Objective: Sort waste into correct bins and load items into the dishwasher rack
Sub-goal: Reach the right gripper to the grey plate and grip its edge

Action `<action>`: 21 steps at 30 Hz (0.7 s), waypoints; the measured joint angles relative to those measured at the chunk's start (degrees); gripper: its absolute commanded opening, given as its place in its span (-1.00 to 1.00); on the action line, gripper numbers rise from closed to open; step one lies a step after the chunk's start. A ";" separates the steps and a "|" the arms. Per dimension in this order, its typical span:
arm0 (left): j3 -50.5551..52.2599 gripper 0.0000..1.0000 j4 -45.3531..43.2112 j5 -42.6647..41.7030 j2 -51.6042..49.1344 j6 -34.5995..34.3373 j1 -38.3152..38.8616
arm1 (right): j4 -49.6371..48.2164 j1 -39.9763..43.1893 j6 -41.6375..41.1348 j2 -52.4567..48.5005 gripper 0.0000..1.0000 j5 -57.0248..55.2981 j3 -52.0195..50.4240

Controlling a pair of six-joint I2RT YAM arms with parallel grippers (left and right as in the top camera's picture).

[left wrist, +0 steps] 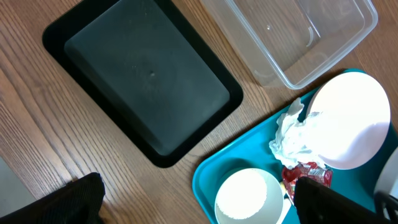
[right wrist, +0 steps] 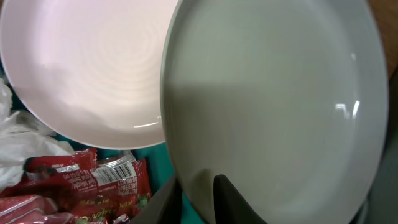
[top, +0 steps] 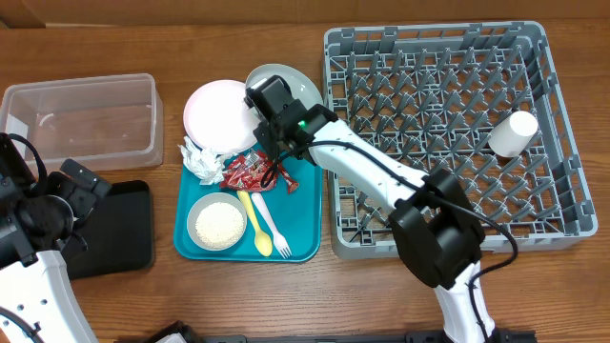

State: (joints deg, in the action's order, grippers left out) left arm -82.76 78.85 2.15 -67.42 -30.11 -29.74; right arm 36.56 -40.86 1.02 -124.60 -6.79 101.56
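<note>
Reaching for rim of grey-green plate (right wrist: 273, 106), overlapping white plate (right wrist: 87, 68), with right fingers (right wrist: 227, 199); holding left fingers (left wrist: 78, 200) wide apart, empty, near black tray (left wrist: 143, 81).

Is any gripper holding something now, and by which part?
No, the right gripper is still part open at the grey-green plate's rim; the left gripper holds nothing.

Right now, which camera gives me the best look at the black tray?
The left wrist view: the black tray fills much of the frame, almost all of it visible, with nothing in it. Overhead it is small and the left arm covers one end. The right wrist view does not show it.
</note>
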 measured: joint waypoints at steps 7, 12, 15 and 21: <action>-0.02 1.00 0.00 0.00 0.00 0.00 0.00 | 0.74 0.00 -0.17 5.01 -0.67 -1.11 0.00; 0.00 1.00 0.00 0.00 0.00 0.00 0.00 | 1.11 0.00 -0.46 8.72 -0.19 1.68 0.00; -0.02 1.00 0.00 0.00 0.00 0.00 0.00 | -1.01 0.00 -0.52 7.78 -0.11 5.66 0.00; -0.02 1.00 -0.02 0.00 0.00 0.00 0.00 | -5.42 0.02 -1.01 -0.39 -0.08 10.95 0.00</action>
State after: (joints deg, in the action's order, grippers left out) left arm -82.78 78.83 2.15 -67.42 -30.11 -29.74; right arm 31.14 -40.84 0.01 -124.99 4.16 101.56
